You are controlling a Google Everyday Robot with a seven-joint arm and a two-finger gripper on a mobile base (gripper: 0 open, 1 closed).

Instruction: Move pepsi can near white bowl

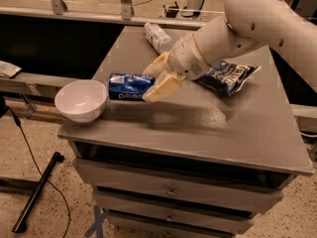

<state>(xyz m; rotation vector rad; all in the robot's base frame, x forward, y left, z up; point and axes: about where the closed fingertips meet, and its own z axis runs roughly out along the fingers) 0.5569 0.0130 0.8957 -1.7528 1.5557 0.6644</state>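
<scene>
The pepsi can (125,86) is dark blue with white lettering and is held on its side, just above the grey table (198,128). My gripper (154,80) is shut on the can's right end, one tan finger behind it and one in front. The white bowl (81,100) stands at the table's front left corner. The can's left end is right beside the bowl's rim, a small gap apart.
A blue crinkled chip bag (229,76) lies behind my arm at the right. A clear plastic bottle (157,36) lies on its side at the back of the table. Drawers sit below the table top. A dark pole (37,192) lies on the floor at left.
</scene>
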